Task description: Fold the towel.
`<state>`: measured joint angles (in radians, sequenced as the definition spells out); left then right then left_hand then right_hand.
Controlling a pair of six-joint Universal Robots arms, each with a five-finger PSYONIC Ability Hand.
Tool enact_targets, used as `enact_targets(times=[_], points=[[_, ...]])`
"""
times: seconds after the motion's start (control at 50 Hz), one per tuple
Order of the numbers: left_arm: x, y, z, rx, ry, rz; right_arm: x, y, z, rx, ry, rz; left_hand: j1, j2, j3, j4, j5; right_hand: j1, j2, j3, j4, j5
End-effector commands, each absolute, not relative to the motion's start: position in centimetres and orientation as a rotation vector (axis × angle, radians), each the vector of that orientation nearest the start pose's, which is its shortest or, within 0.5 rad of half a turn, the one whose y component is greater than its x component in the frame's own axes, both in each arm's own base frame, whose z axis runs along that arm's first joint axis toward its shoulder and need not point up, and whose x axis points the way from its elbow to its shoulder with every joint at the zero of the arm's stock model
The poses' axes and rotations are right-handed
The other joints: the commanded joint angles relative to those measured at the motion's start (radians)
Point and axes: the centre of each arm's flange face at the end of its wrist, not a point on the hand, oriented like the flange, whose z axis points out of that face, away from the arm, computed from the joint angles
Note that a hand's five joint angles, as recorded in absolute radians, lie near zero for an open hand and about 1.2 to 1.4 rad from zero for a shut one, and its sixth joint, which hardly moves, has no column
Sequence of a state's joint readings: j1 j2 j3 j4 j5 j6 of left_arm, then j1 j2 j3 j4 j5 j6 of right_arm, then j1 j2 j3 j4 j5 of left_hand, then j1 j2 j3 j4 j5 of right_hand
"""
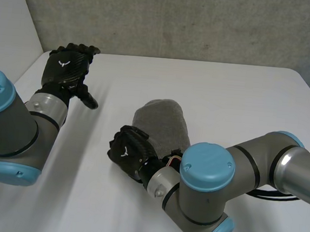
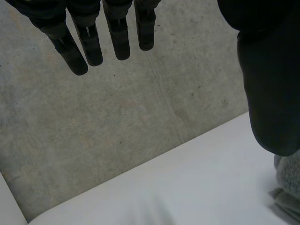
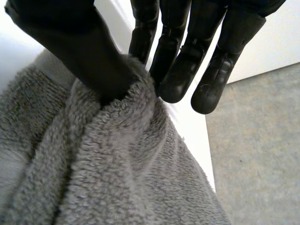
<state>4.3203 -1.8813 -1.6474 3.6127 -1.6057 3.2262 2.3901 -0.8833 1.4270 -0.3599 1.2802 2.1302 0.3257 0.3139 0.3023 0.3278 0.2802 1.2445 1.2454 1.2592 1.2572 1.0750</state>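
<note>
**At mid-table: towel (image 1: 162,125) bunched lengthwise, right hand (image 1: 130,151) clamped on its near end**

On my head feed, the grey towel lies as a rumpled oblong bundle in the middle of the white table (image 1: 227,95). Its long axis runs roughly from 12 o'clock to 6 o'clock, leaning a little toward 5 at the near end. The rounded far end points at the grey wall (image 1: 179,20).

I see the right hand sitting on the bundle's near end, at about 7 o'clock from its middle, with the back of the hand up. The right arm (image 1: 260,158) comes in from 3 o'clock. It doubles back at its blue-capped elbow (image 1: 210,167), so the wrist runs toward 10 o'clock into the towel.

From the right wrist camera, the thumb (image 3: 79,51) presses into a raised ridge of pile. The fingers (image 3: 176,70) reach down the ridge's other side, nearly straight, so the fold is pinched between them. The rest of the cloth falls away under the palm in thick lengthwise folds.

The left hand (image 1: 67,69) is at about 10 o'clock from the towel, well apart from it. It is lifted off the table, with its back toward my camera and its fingertips toward 1 o'clock. On the left wrist camera its fingers hang straight and slightly spread. The thumb is set off to one side and nothing is held between them. A scrap of the towel lies on the table just past the thumb.
</note>
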Motion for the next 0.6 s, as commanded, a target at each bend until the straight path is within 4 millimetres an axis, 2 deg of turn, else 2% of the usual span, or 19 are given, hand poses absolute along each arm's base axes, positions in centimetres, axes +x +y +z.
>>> enact_targets(times=[0.02,0.04,0.06,0.08,0.1,0.14,0.2,0.24,0.26,0.3,0.32,0.36,0.42,0.46,0.48,0.52,0.54,0.58,0.6], points=[[-26.5,-29.0,22.7,0.491,2.243,-2.474,37.2,-19.5,18.3,-1.623,1.425,-1.986,-0.086,-0.074,-0.062,-0.088,-0.215,-0.714,-0.715,-0.729,-0.727,-0.719],[-26.5,-29.0,22.7,0.491,2.243,-2.474,37.2,-19.6,18.3,-1.622,1.425,-1.986,-0.086,-0.074,-0.062,-0.088,-0.215,-0.716,-0.717,-0.731,-0.729,-0.721],[-26.7,-29.0,22.7,0.496,2.241,-2.48,36.3,-20.5,18.9,-1.501,1.501,-1.966,-0.086,-0.074,-0.062,-0.088,-0.215,-0.92,-0.921,-0.934,-0.932,-0.925],[-27.1,-28.8,22.9,0.507,2.236,-2.494,35.3,-21.4,19.4,-1.388,1.571,-1.943,-0.086,-0.074,-0.062,-0.088,-0.215,-1.029,-1.03,-1.044,-1.042,-1.034],[-27.1,-28.8,22.9,0.507,2.236,-2.494,35.3,-21.4,19.4,-1.387,1.572,-1.943,-0.086,-0.074,-0.062,-0.088,-0.215,-1.03,-1.031,-1.045,-1.043,-1.035],[-28.4,-28.1,23.1,0.554,2.24,-2.518,33.8,-22.9,20.8,-1.165,1.661,-1.908,-0.08,-0.068,-0.056,-0.082,-0.209,-1.07,-1.071,-1.085,-1.083,-1.075],[-29.1,-27.7,23.0,0.582,2.249,-2.526,32.9,-23.8,21.2,-1.065,1.704,-1.887,-0.074,-0.062,-0.051,-0.076,-0.203,-1.07,-1.071,-1.085,-1.083,-1.075],[-30.4,-27.1,21.9,0.64,2.292,-2.503,30.7,-26.3,21.1,-0.891,1.81,-1.85,-0.071,-0.059,-0.048,-0.073,-0.2,-1.07,-1.071,-1.085,-1.083,-1.075],[-30.4,-27.1,21.9,0.64,2.292,-2.503,30.6,-26.3,21.1,-0.89,1.81,-1.849,-0.071,-0.059,-0.048,-0.073,-0.2,-1.07,-1.071,-1.085,-1.083,-1.075],[-32.3,-26.1,20.6,0.723,2.339,-2.483,29.4,-27.6,21.0,-0.795,1.882,-1.796,-0.071,-0.059,-0.048,-0.073,-0.2,-1.07,-1.071,-1.085,-1.083,-1.075],[-32.3,-26.0,20.6,0.723,2.339,-2.483,29.3,-27.6,21.0,-0.794,1.882,-1.796,-0.071,-0.059,-0.048,-0.073,-0.2,-1.07,-1.071,-1.085,-1.083,-1.075],[-34.1,-25.1,18.8,0.816,2.402,-2.427,29.4,-28.2,19.5,-0.783,1.946,-1.711,-0.074,-0.062,-0.051,-0.076,-0.203,-1.07,-1.071,-1.085,-1.083,-1.075],[-34.9,-24.8,17.8,0.856,2.435,-2.392,29.6,-28.5,18.5,-0.785,1.982,-1.667,-0.074,-0.062,-0.051,-0.076,-0.203,-1.07,-1.071,-1.085,-1.083,-1.075],[-36.2,-24.4,15.7,0.93,2.484,-2.324,29.8,-29.0,16.9,-0.787,2.041,-1.595,-0.077,-0.065,-0.054,-0.079,-0.206,-1.07,-1.071,-1.085,-1.083,-1.075],[-36.2,-24.4,15.6,0.93,2.484,-2.324,29.8,-29.0,16.9,-0.787,2.041,-1.594,-0.077,-0.065,-0.054,-0.079,-0.206,-1.07,-1.071,-1.085,-1.083,-1.075],[-37.0,-24.5,13.2,0.98,2.528,-2.239,29.9,-29.2,15.7,-0.791,2.089,-1.534,-0.08,-0.068,-0.056,-0.082,-0.209,-1.07,-1.071,-1.085,-1.083,-1.075],[-37.0,-24.5,13.2,0.98,2.529,-2.239,29.9,-29.2,15.7,-0.791,2.09,-1.533,-0.08,-0.068,-0.056,-0.082,-0.209,-1.07,-1.071,-1.085,-1.083,-1.075],[-37.2,-24.6,11.4,1.01,2.57,-2.148,29.9,-29.4,14.4,-0.796,2.13,-1.493,-0.077,-0.065,-0.054,-0.079,-0.206,-1.07,-1.071,-1.085,-1.083,-1.075],[-37.2,-24.6,11.4,1.01,2.571,-2.148,29.9,-29.4,14.4,-0.796,2.13,-1.492,-0.077,-0.065,-0.054,-0.079,-0.206,-1.07,-1.071,-1.085,-1.083,-1.075]])
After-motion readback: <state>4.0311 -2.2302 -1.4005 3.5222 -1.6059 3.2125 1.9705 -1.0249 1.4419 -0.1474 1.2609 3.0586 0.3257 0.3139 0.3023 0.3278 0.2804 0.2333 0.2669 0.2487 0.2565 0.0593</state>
